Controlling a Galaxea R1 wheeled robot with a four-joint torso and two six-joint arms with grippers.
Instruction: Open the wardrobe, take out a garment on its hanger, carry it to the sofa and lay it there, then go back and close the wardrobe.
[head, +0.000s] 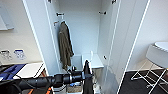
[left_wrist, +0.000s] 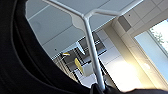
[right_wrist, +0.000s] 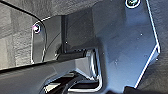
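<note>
While wardrobe (head: 82, 30) stands open, your left claw (head: 86, 75) grips hanger (left_wrist: 93, 57), keeping black T-shirt (head: 87, 82) hanging free; right claw: cannot tell.

White hanger (left_wrist: 91, 47), black garment (left_wrist: 22, 65) alongside, ceiling (left_wrist: 50, 22) above

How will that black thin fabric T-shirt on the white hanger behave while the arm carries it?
The black thin fabric T-shirt hangs in a narrow limp fold below the left gripper, so it is probably floppy and light, and likely to sway. The thin white hanger looks rigid, so it should keep its shape, though the shirt may slide along it.
</note>
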